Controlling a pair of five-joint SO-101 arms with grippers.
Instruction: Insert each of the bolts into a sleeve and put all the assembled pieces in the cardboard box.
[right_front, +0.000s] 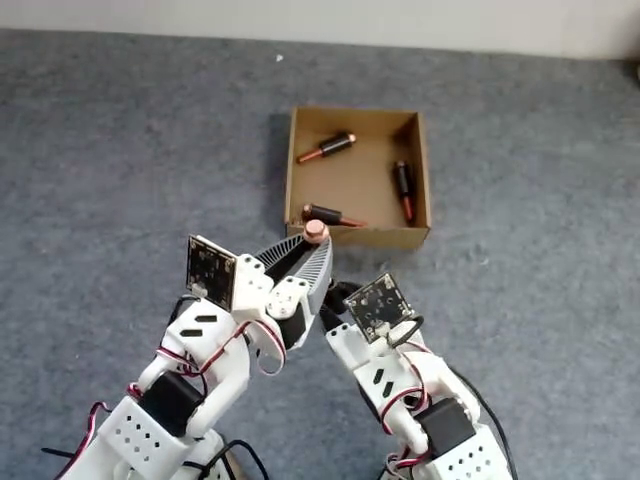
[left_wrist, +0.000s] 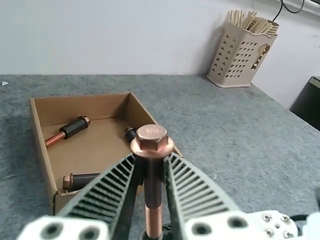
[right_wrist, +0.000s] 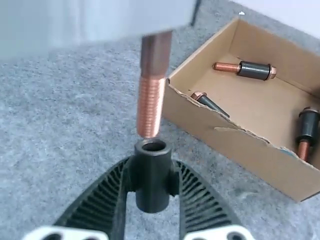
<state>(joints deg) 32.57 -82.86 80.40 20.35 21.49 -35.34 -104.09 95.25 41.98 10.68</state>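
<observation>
My left gripper (left_wrist: 151, 164) is shut on a copper bolt (left_wrist: 152, 145), held with its hex head up and its shaft hanging down. In the high view this left gripper (right_front: 312, 243) sits just in front of the cardboard box (right_front: 357, 238). My right gripper (right_wrist: 151, 169) is shut on a black sleeve (right_wrist: 151, 192), held upright with its hole facing up. The bolt's threaded end (right_wrist: 151, 107) hangs right above that hole, its tip at the rim. Three assembled pieces lie in the box (right_front: 327, 148), (right_front: 403, 185), (right_front: 330, 214).
Grey carpet-like surface (right_front: 120, 150) stretches around the box. A beige holder with sticks (left_wrist: 242, 47) stands far off by the wall. The two arms (right_front: 380, 340) stand close together in front of the box's near wall (right_wrist: 235, 145).
</observation>
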